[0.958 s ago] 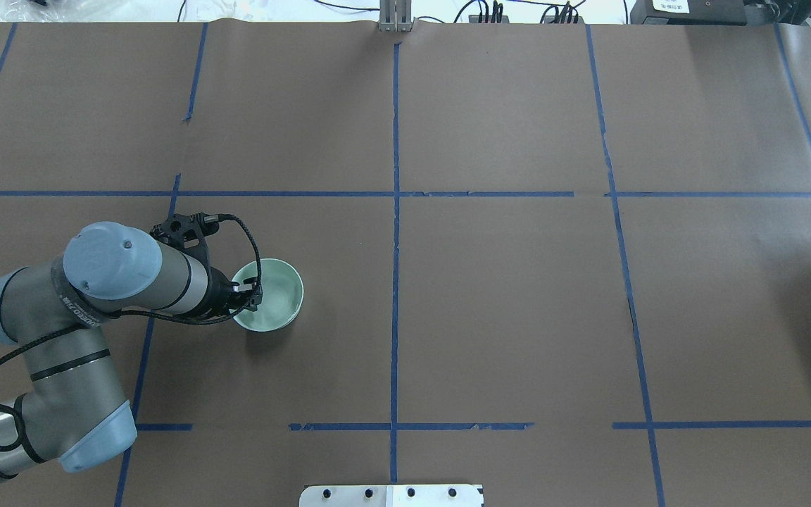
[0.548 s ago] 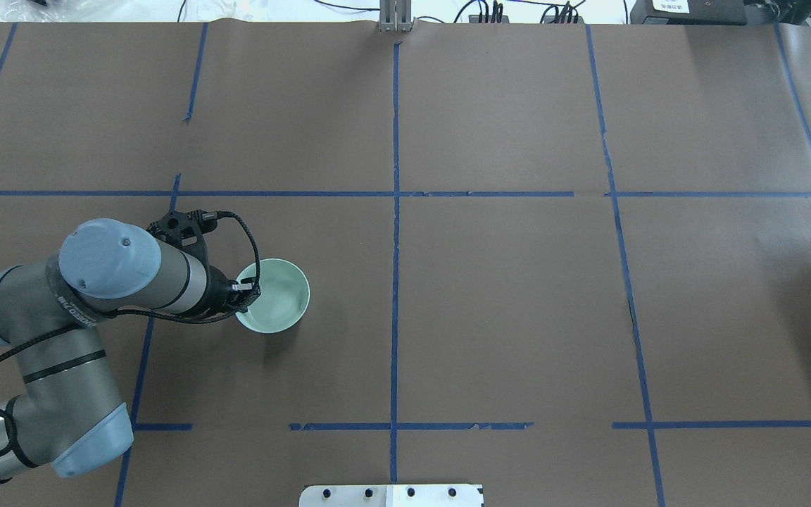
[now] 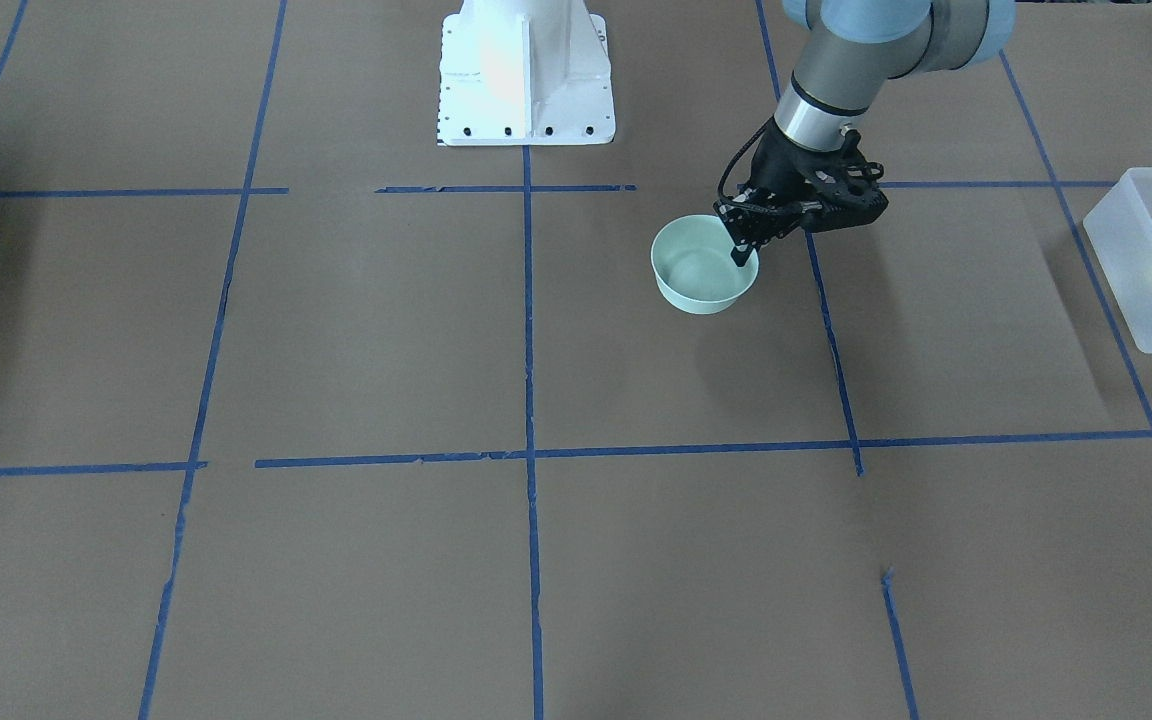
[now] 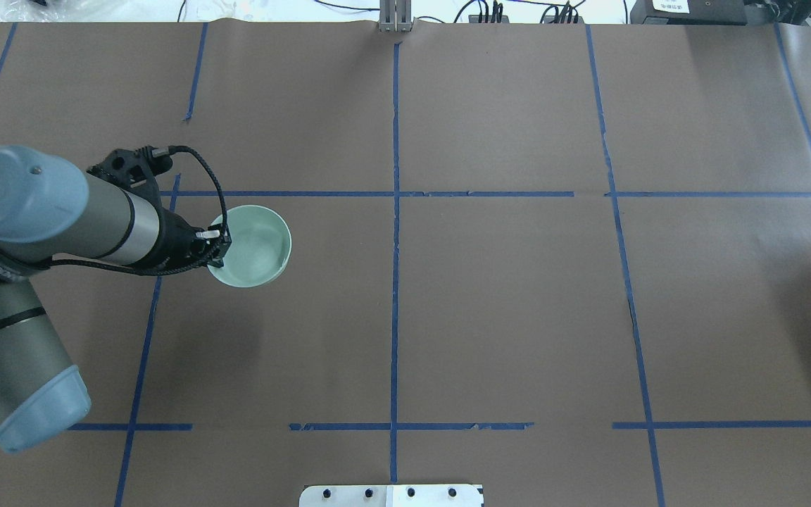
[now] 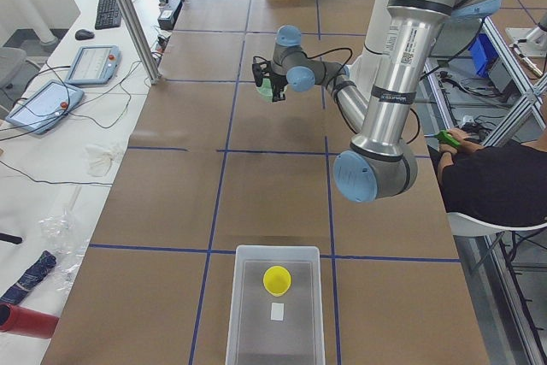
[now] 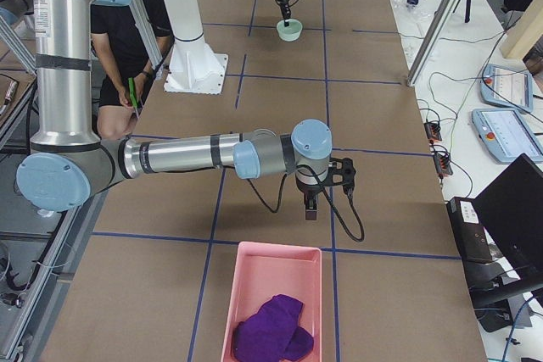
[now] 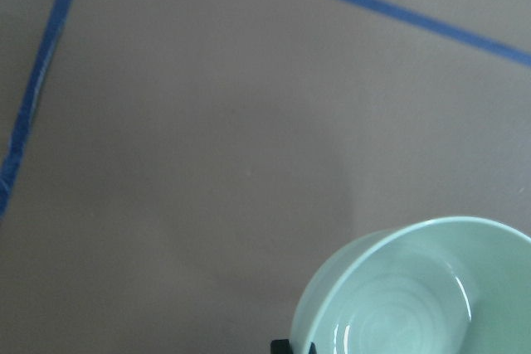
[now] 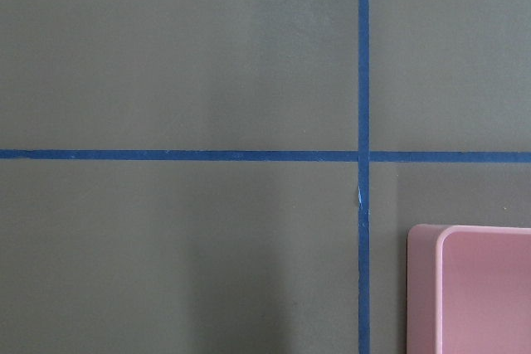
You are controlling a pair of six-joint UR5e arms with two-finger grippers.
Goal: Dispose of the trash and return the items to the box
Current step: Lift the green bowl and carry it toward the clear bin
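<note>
Clamped shut with the left gripper on the rim of a shallow, round, glossy pale mint-green bowl. Apparently one finger inside the wall and one outside, though hard to make out past the black wrist hardware. Held upright, mouth up, clear of the brown paper table cover. Casting a soft shadow on the paper, set off from the bowl toward the operators' side. Hanging just beside a crossing of blue tape lines, with one long strip running past under the wrist.

Well apart from the bowl, toward the table end on the robot's left: a translucent frosted-white rectangular plastic tub with rounded corners, standing on the paper. Inside it, a small yellow tapered plastic cup, at the end of the tub nearer the bowl. Just beyond the cup, farther from the bowl, a small white label.

Near the bowl, on the robot's side of it and off toward the robot's right: a white metal base plate with a row of bolts along its edge.

Far from the bowl the other way, at the table end on the robot's right: the right gripper, pointing straight down above the paper. Cannot tell whether open or closed. Just beyond it, farther still from the bowl, a pink rectangular plastic tray holding a crumpled purple cloth.
</note>
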